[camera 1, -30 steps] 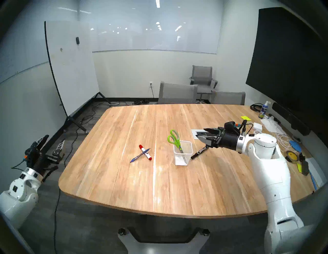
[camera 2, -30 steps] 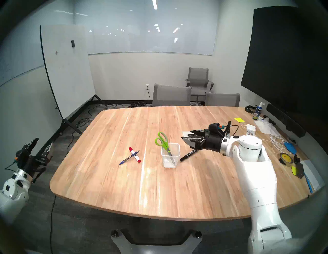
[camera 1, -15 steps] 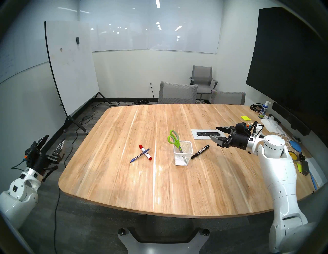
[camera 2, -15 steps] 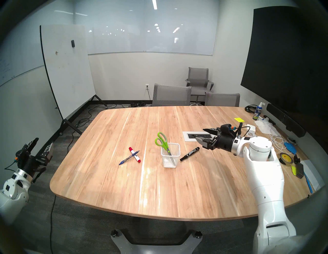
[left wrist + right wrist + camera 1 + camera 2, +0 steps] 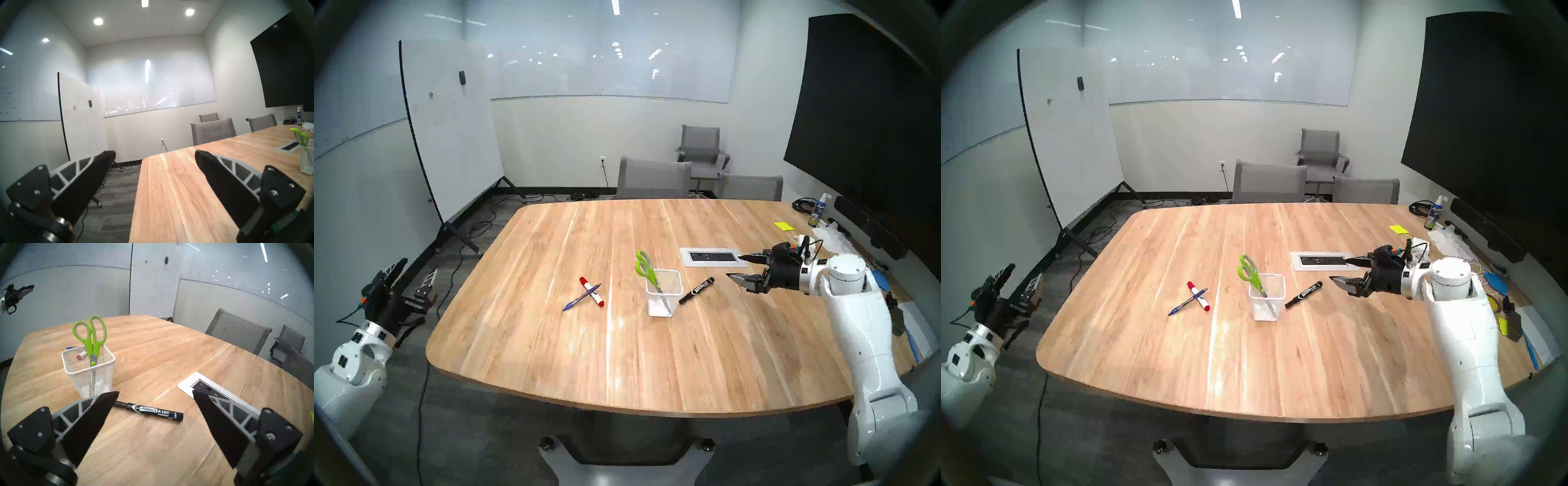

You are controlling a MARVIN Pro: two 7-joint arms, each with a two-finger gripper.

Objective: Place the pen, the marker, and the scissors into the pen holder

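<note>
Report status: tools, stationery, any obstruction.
Both tools open, empty: left tool, right tool. Scissors in pen holder; pen, black marker on table. Nothing blocking.

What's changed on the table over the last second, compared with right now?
The right gripper drew back from beside the pen holder toward the table's right side, open and empty, uncovering the black marker and the power outlet panel. The scissors shifted slightly in the holder. The blue pen, the red-ended marker and the left gripper stayed put.
</note>
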